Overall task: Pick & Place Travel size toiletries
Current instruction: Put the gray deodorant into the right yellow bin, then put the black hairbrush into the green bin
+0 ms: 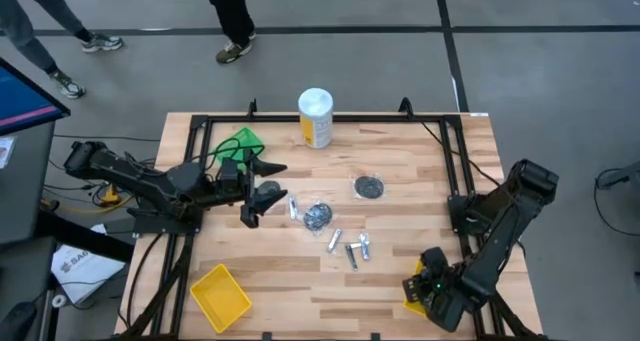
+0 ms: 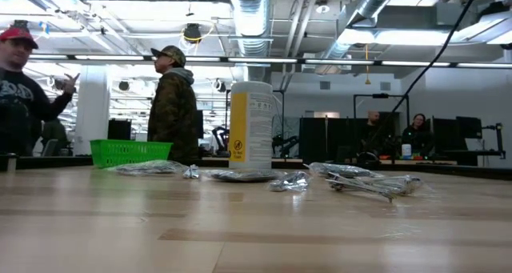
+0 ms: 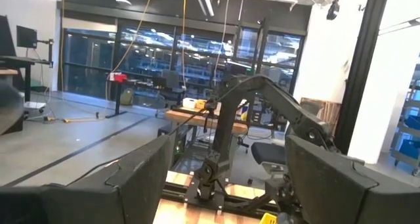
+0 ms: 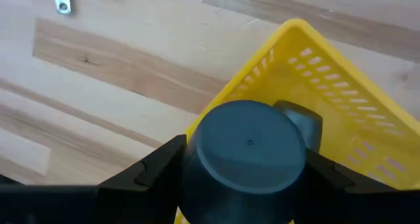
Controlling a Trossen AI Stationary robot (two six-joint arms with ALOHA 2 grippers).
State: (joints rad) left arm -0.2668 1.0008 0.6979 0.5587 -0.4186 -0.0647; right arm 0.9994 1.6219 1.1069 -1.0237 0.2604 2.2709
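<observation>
My right gripper (image 1: 432, 283) hangs over the yellow bin (image 4: 341, 86) at the table's near right corner, shut on a dark grey round toiletry (image 4: 249, 148). Another dark piece (image 4: 303, 122) lies in that bin behind it. On the table's middle lie a dark disc (image 1: 369, 187), a wrapped dark disc (image 1: 318, 215) and several small silver tubes (image 1: 350, 249). My left gripper (image 1: 258, 191) stands open at the table's left, raised and pointing sideways over the table, with nothing between its fingers (image 3: 131, 178). A dark round piece (image 1: 268, 191) shows beside it. My right gripper pinches the dark grey round toiletry by its curved side (image 4: 197, 165), one finger (image 4: 147, 175) on each side. The fingers come from above, pointing steeply down. The flat round face is turned toward the wrist camera. Whether its underside touches the bin, I cannot tell.
A tall white-and-yellow canister (image 1: 316, 118) stands at the far middle, with a green bin (image 1: 240, 143) to its left. A second yellow bin (image 1: 220, 296) lies at the near left. A black frame (image 1: 330, 116) edges the table. People stand beyond the far edge.
</observation>
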